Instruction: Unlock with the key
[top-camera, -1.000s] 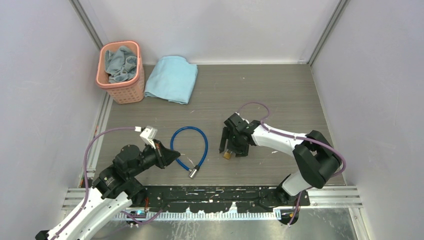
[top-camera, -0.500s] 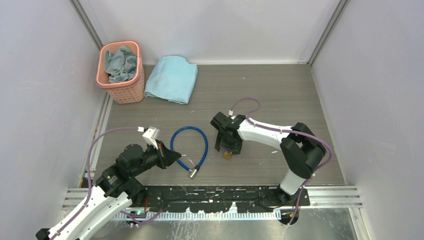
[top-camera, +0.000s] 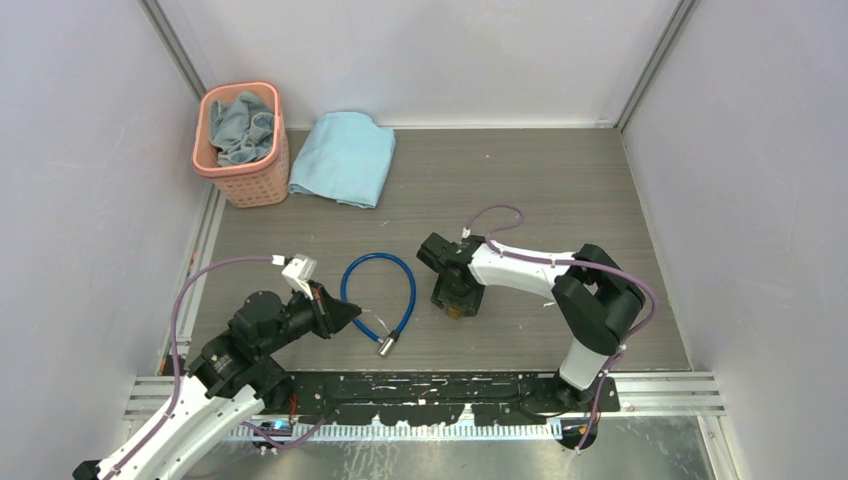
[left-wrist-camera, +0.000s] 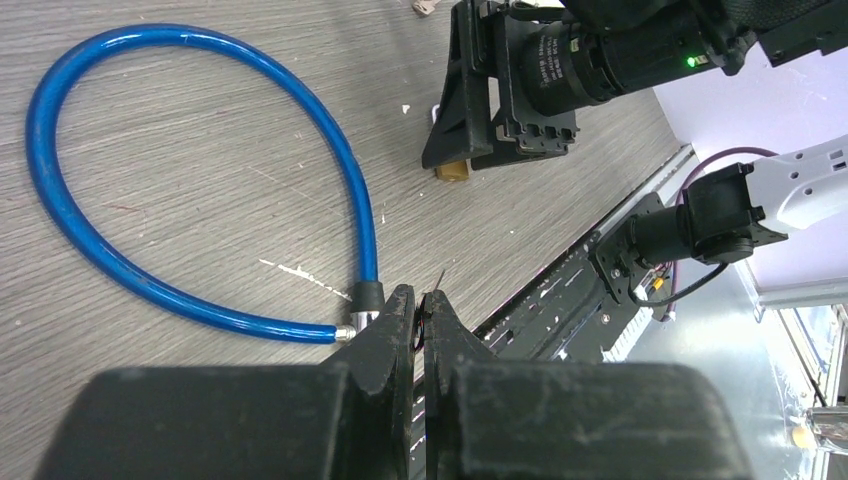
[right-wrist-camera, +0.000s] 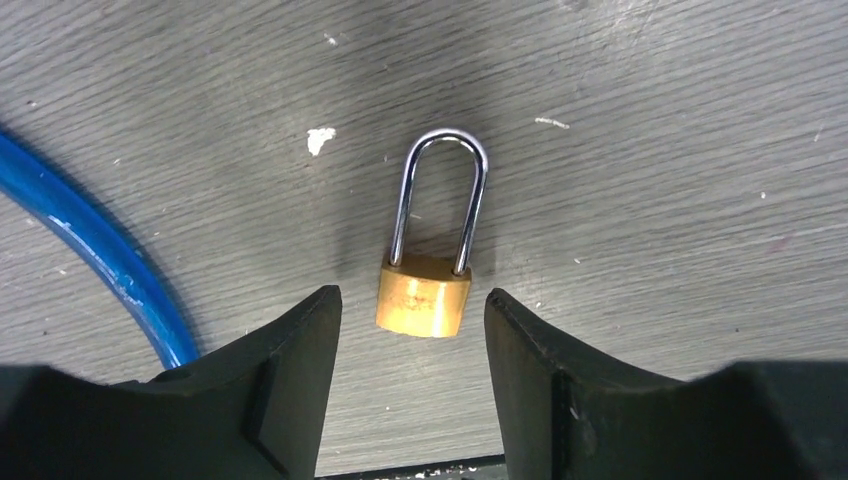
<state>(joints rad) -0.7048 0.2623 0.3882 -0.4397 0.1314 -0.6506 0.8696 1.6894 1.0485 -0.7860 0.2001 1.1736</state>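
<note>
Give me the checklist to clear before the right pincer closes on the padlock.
1. Right pincer open: ok, jaws apart.
2. Padlock centred in the grip: ok, its brass body sits between the two fingers with a gap on each side.
3. Padlock lying flat, shackle pointing away from the pincer: ok.
4. Blue cable out of the grip: ok, it runs outside one finger, apart from the padlock.
5. Left pincer shut: ok.
6. Key held in the left pincer: cannot tell, only a thin sliver shows at its tips.
</note>
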